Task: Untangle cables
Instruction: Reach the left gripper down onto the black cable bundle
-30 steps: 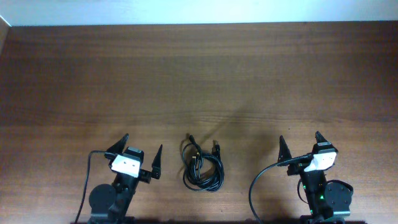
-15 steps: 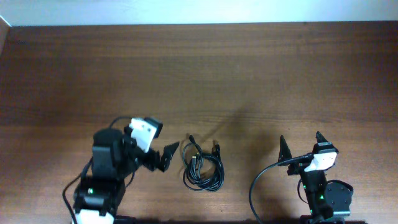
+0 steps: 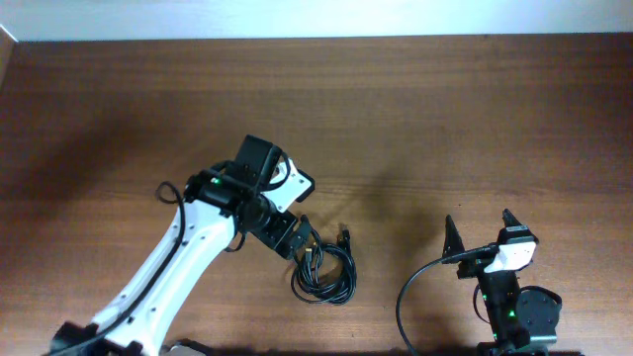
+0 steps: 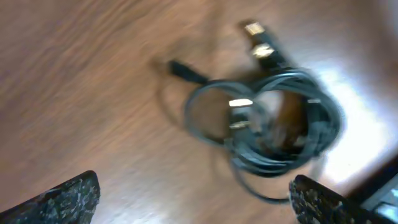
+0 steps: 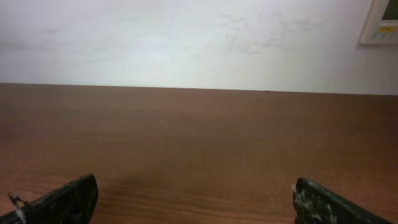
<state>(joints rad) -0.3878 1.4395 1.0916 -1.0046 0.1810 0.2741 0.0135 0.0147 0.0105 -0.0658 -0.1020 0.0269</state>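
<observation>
The cables (image 3: 323, 269) lie as one bundle of thin black loops on the wooden table (image 3: 415, 119), near its front edge, with small plug ends sticking out at the top. My left gripper (image 3: 296, 240) hangs just above the bundle's upper left edge. In the left wrist view the cables (image 4: 268, 124) fill the middle, blurred, and the left gripper (image 4: 196, 200) is open with nothing between its fingers. My right gripper (image 3: 480, 229) rests at the front right, open and empty, well apart from the bundle. In its own view the right gripper (image 5: 196, 200) looks out over bare table.
The left arm (image 3: 188, 257) reaches diagonally from the front left corner toward the bundle. A thick black robot wire (image 3: 407, 297) curls beside the right arm's base. A white wall (image 5: 186, 37) stands beyond the far edge, with a small panel (image 5: 380, 22) on it.
The left arm has come down from its place at the front left and swung out to the right, bringing its gripper over the cables. The right arm and the bundle have not moved.
</observation>
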